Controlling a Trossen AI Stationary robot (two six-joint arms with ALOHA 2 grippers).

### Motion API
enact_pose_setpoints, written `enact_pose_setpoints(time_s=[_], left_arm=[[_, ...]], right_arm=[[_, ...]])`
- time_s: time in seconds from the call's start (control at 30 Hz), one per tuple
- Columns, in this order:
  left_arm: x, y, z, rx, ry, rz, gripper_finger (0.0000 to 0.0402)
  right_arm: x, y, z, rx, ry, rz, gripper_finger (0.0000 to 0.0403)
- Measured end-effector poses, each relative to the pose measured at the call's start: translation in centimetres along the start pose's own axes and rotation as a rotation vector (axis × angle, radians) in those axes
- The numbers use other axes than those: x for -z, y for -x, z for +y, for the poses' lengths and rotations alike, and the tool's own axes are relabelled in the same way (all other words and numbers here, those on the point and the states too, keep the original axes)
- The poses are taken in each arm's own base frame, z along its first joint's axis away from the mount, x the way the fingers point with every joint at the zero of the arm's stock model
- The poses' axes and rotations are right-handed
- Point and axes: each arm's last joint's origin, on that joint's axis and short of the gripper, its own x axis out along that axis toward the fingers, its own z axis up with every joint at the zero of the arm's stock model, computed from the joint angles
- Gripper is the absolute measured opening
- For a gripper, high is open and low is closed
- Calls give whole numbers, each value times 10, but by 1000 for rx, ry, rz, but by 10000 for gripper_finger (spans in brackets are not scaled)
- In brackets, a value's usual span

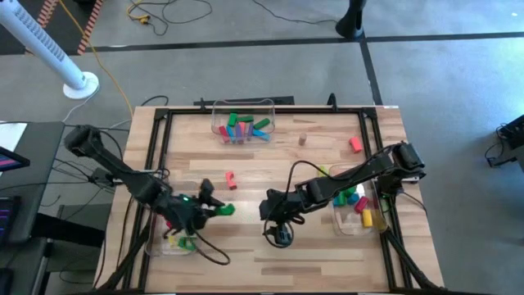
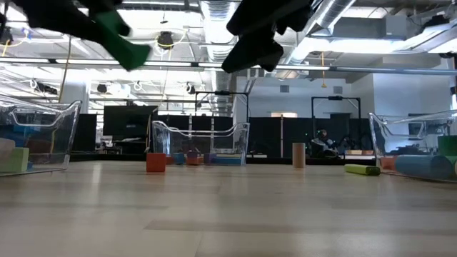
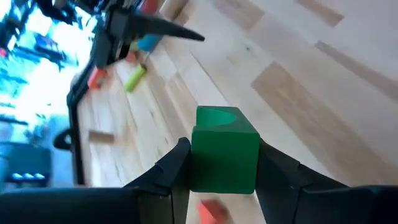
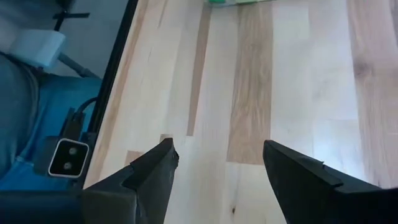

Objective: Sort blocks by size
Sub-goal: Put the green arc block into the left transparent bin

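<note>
My left gripper is shut on a green block that has a curved notch in its far end. It holds the block above the table's near-left part, beside the left bin. My right gripper stands open over bare wood near the table's middle, with nothing between its fingers. Loose blocks are on the table: a red one, a tan one, another red one and a yellow-green cylinder. More blocks lie in the far bin and the right bin. My left gripper pinches the green block by two opposite side faces between its two fingers. The fingers come from the table's left, slanting downward. The block is lifted clear of the table, its notched end pointing away from the wrist.
Three clear bins stand at the table's far middle, right and near left. A small dark round device with a cable sits on my right gripper. Open wood lies between the bins.
</note>
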Motion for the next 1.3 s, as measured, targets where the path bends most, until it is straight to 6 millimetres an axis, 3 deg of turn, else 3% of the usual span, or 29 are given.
enact_pose_setpoints(time_s=[0.3,0.53,0.83,1.3], left_arm=[[31,62,8,90,346,18,136],[53,88,9,222,588,70,136],[66,92,1,365,754,260,136],[69,75,-14,300,773,549,143]], right_arm=[[10,-1,10,33,19,57,270],[14,-2,17,50,28,68,270],[18,-2,21,138,43,71,270],[20,-2,27,186,61,52,270]])
